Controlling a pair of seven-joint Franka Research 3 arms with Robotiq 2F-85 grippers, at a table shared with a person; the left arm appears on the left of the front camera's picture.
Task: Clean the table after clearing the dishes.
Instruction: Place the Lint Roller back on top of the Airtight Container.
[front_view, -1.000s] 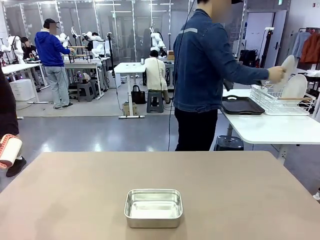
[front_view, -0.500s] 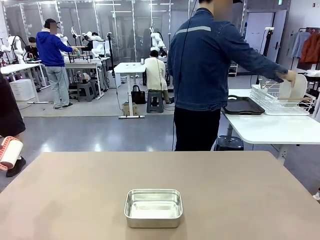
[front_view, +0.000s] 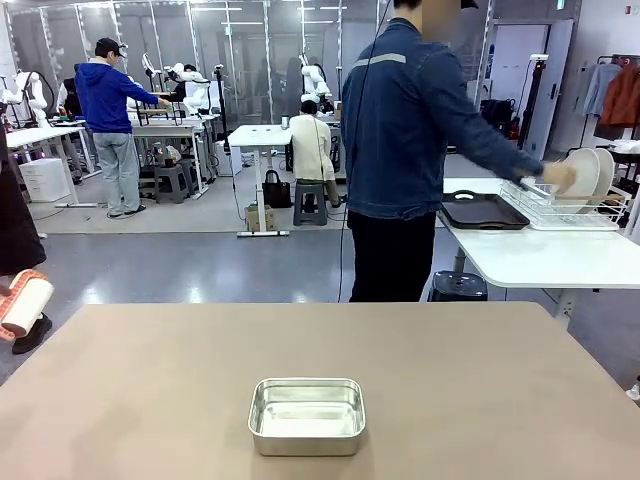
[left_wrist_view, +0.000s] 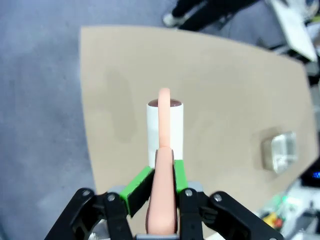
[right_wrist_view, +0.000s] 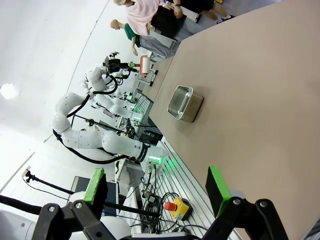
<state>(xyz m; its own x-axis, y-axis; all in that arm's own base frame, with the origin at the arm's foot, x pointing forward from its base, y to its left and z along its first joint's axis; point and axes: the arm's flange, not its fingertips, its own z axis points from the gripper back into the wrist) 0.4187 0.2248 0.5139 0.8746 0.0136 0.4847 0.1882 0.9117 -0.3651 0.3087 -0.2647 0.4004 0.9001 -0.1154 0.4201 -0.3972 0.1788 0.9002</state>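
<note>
The dishes (front_view: 590, 172) sit racked on the far white table, so clearing looks done; the left hand (left_wrist_view: 159, 186) clamps the pink-handled roller (left_wrist_view: 164, 131) above the bench with a metal tin on it, likely lowering next; the right hand (right_wrist_view: 157, 192) gapes wide.

Left tool (left_wrist_view: 159, 187): partly open, gripping. Its two green pads (left_wrist_view: 136, 186) press on both sides of a pink handle (left_wrist_view: 163, 200).
What sticks out in front of the left tool: the pink handle runs straight ahead from between the fingers, and a white roller (left_wrist_view: 165, 129) sits at its far end.
Left tool's place: up in the air, with the brown surface (left_wrist_view: 220, 95) far below it.
Left arm seen from the other arm's camera: white, bent, reaching up, with the roller at its tip.
Right tool (right_wrist_view: 157, 189): wide open. Its two green pads (right_wrist_view: 94, 186) stand far apart with nothing between them.
Right tool's place: up above the surface.
</note>
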